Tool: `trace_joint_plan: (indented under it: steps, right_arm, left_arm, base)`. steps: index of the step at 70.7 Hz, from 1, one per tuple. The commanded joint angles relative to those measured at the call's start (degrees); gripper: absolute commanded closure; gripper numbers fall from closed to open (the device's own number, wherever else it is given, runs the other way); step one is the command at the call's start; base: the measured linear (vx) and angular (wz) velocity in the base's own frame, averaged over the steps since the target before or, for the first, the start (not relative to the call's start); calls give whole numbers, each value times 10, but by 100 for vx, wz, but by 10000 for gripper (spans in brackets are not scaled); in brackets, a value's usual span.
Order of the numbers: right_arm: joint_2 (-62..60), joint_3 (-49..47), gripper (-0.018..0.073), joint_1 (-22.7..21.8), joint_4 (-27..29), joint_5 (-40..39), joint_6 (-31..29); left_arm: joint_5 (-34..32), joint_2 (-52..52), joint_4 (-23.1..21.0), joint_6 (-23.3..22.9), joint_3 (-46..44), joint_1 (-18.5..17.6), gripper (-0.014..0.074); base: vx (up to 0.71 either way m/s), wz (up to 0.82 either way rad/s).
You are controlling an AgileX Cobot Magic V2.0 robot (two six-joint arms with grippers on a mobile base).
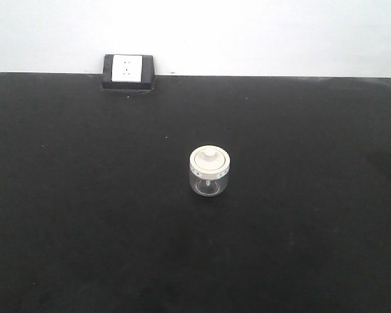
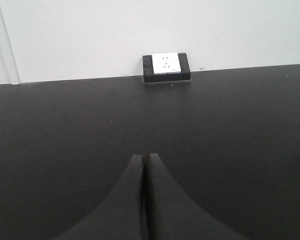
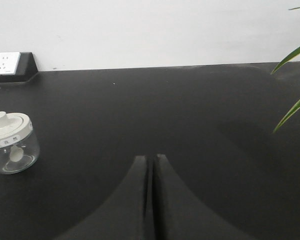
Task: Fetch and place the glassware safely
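Jar: I see the jar standing upright on the black table, about in the middle. Its lid is on. From my right wrist camera the jar is ahead and far to the left of the right claw, well apart from it.

Inside the jar: I see a small pale shape through the glass. I cannot tell what it is.

Lid marks: there are small dark marks on the rim. They are too tiny for me to read.

Left claw: my left claw has its two fingers pressed together, with nothing between them. Only the tips show; the rest is cut off at the bottom edge. At the far right edge there is a faint pale sliver. I cannot tell what it is.

Right claw: it is closed tight too, holding nothing. Its lower part is cut off as well.

Socket: a white socket in a dark box sits far ahead of the left claw, against the wall. In the right wrist view the edge cuts it off on the left.

Leaves: thin green leaves poke in far to the right of the right claw. The plant itself is out of view.
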Motion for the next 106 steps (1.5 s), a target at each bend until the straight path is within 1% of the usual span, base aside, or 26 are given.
trace_joint_plan:
  steps: [1,17,20,24,106]
  right_arm:
    - [-23,24,563,-2,4,-91,-7]
    - [-105,109,563,-2,29,-142,-7]
    - [-125,108,563,-2,30,-114,-7]
    - [-144,108,563,-2,30,-100,-8]
    - [-141,108,563,-1,27,-94,-8]
  left_arm:
    - [-39,-1,-5,-4,17,-4,603]
    - [-39,-1,-5,-4,17,-4,603]
    - [-39,-1,-5,-4,17,-4,603]
    - [-39,-1,-5,-4,17,-4,603]
    - [-39,-1,-5,-4,17,-4,603]
  base:
    - [0,0]
    - [0,0]
    - [0,0]
    - [0,0]
    - [0,0]
